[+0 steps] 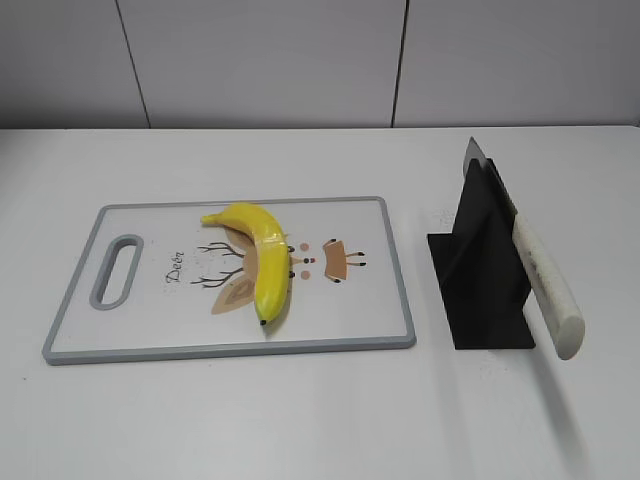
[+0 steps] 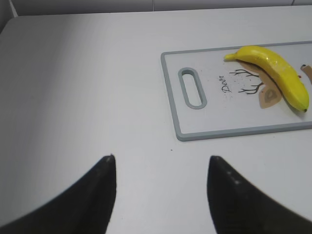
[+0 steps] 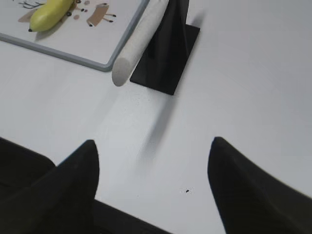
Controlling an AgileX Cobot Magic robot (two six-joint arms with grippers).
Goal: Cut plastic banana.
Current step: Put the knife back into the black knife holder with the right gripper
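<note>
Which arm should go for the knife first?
Right. The knife sits in its black stand right of the cutting board, handle pointing toward the open right gripper. The left gripper hovers over bare table beyond the board's far side.

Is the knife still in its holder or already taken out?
In: the knife rests slanted in the black holder, with neither gripper touching it.
</note>
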